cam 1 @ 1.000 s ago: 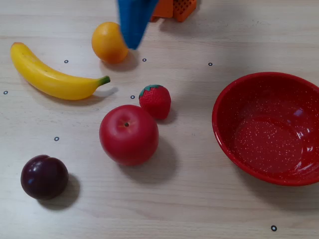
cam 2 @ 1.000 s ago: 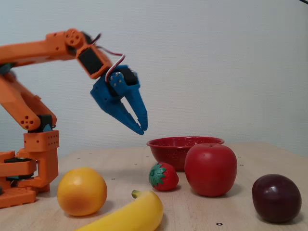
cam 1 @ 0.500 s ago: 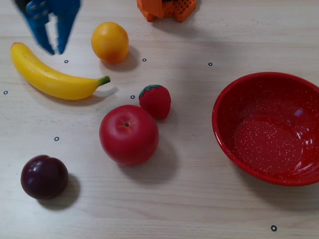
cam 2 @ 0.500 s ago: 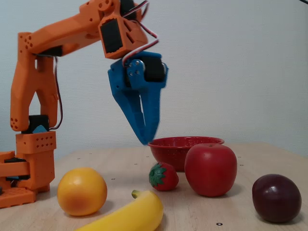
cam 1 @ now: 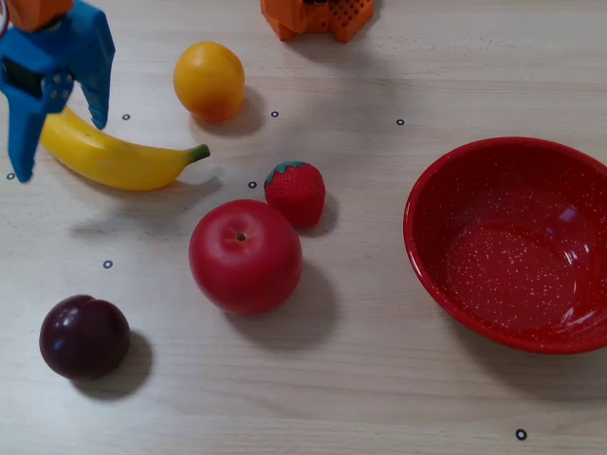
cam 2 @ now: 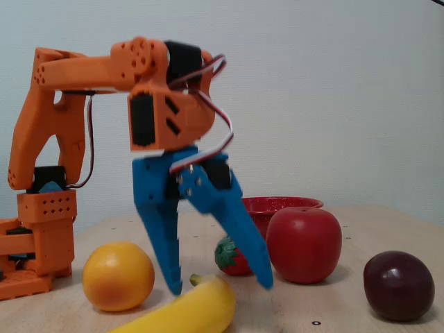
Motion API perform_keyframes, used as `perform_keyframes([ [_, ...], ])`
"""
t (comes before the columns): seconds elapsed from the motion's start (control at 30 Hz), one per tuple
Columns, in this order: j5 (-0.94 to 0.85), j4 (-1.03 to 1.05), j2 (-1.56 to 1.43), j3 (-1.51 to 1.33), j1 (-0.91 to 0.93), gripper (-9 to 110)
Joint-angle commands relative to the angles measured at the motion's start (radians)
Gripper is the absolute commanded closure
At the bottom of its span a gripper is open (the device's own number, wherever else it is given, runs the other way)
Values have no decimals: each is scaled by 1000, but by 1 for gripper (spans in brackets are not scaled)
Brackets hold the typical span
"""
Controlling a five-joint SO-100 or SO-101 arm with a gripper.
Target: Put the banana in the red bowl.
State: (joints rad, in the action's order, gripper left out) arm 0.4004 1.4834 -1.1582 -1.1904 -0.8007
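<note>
A: Banana [cam 1: 123,159]: where is it relative to the claw [cam 1: 59,148]?

B: Directly under it. In the top-down fixed view the blue claw hangs over the banana's fat end at the left, fingers spread wide apart and holding nothing, one tip on each side of the fruit. The low side view shows the tips [cam 2: 219,286] level with the banana's top [cam 2: 187,312].

A: Which way does the banana run?

B: Its long axis slopes from upper left down to the green stem on the right in the top-down view, across the claw's opening, so a straight drop should straddle it.

A: And around that?

B: It lies on the table [cam 1: 332,398]. The red bowl [cam 1: 569,171] sits well apart at the right.
</note>
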Motion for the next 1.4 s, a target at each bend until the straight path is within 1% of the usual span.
perform_keyframes([
  [0.0, 74, -18, -31, 100, -31, 47],
  [0.1, 123, -23, 6, 107, -35, 46],
  [0.3, 207, -103, 74, 83, -49, 46],
  [0.47, 287, -137, 121, 49, -66, 49],
  [0.57, 334, -144, 140, 31, -71, 60],
  [0.63, 364, -149, 149, 18, -71, 76],
  [0.7, 365, -152, 153, 14, -71, 99],
  [0.73, 350, -152, 153, 17, -74, 101],
  [0.83, 347, -83, 155, 66, -78, 101],
  [0.9, 342, 12, 150, 140, -74, 101],
  [1.17, 153, 304, 60, 532, 9, 101],
  [1.37, 21, 394, -46, 779, 118, 101],
])
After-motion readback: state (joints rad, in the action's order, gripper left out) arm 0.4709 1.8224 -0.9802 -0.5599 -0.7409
